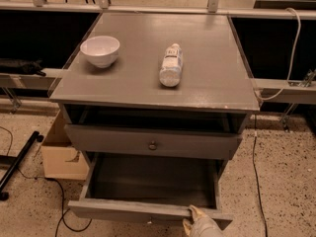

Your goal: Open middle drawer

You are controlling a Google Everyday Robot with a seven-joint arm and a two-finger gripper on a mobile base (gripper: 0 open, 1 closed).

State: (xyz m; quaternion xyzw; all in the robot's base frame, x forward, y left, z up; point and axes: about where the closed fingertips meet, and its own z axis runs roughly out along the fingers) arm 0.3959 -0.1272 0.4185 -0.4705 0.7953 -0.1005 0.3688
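Speckled floor surrounds a grey cabinet (212,58); my gripper (190,218) sits at the pulled-out middle drawer (128,210) front rim; I cannot tell its grip.

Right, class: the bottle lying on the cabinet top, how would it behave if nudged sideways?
The bottle lies on its side, so a sideways nudge would probably roll it across the cabinet top. It looks like light plastic, so likely easy to shift. The gripper sits at the open drawer's front edge, well below it.
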